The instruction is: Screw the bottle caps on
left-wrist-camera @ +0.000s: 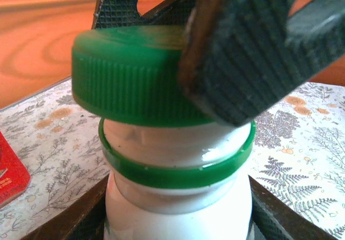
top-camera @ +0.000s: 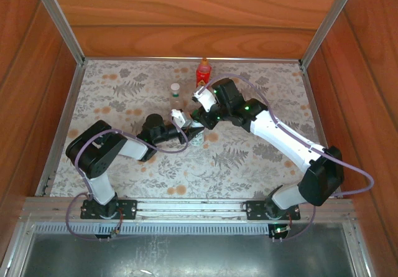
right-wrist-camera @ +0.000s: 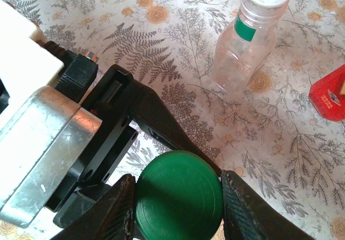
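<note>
In the left wrist view the white bottle [left-wrist-camera: 178, 197] stands upright with a green ring round its neck. My left gripper [left-wrist-camera: 178, 221] is shut on its body, one finger at each lower corner. A green cap [left-wrist-camera: 129, 78] sits slightly tilted on the bottle's mouth, and a strip of white neck shows between cap and ring. My right gripper [right-wrist-camera: 179, 197] is shut on that cap [right-wrist-camera: 179, 197] from above, its ribbed fingers [left-wrist-camera: 242, 51] pressing the rim. From above, both grippers [top-camera: 191, 134] [top-camera: 198, 116] meet at mid-table. The clear bottle [right-wrist-camera: 248, 40] carries a white cap, and the red bottle [top-camera: 203, 73] stands farther back.
The floral tablecloth [top-camera: 249, 159] covers the table, with wooden walls on three sides and metal rails along the edges. The clear bottle [top-camera: 176, 99] stands just behind the two grippers. A corner of the red bottle [right-wrist-camera: 329, 94] lies right of the clear one.
</note>
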Action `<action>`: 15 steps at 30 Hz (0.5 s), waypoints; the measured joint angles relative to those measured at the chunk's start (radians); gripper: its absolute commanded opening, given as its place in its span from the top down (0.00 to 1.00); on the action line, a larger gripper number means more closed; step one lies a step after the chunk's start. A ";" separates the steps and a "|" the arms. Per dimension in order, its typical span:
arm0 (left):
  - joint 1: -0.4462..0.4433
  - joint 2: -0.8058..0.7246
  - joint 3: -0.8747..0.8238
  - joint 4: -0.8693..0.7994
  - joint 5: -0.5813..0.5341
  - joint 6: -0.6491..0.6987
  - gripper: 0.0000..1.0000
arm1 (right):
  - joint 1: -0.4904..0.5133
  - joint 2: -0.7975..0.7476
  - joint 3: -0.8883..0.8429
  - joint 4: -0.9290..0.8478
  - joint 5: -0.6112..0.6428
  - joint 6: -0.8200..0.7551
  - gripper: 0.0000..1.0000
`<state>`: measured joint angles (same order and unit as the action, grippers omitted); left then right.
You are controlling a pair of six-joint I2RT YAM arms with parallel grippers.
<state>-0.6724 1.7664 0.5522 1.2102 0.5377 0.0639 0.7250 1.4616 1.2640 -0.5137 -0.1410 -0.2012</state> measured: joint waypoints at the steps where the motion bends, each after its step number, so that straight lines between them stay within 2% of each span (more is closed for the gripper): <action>1: 0.000 0.000 0.000 0.000 0.000 0.000 0.47 | 0.000 0.002 0.003 -0.006 0.000 0.000 0.59; 15: 0.002 0.000 0.000 0.000 0.003 0.000 0.47 | 0.000 0.040 0.060 -0.082 0.013 0.001 0.56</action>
<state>-0.6704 1.7668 0.5522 1.2106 0.5411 0.0639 0.7250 1.5013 1.3235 -0.5957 -0.1284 -0.2005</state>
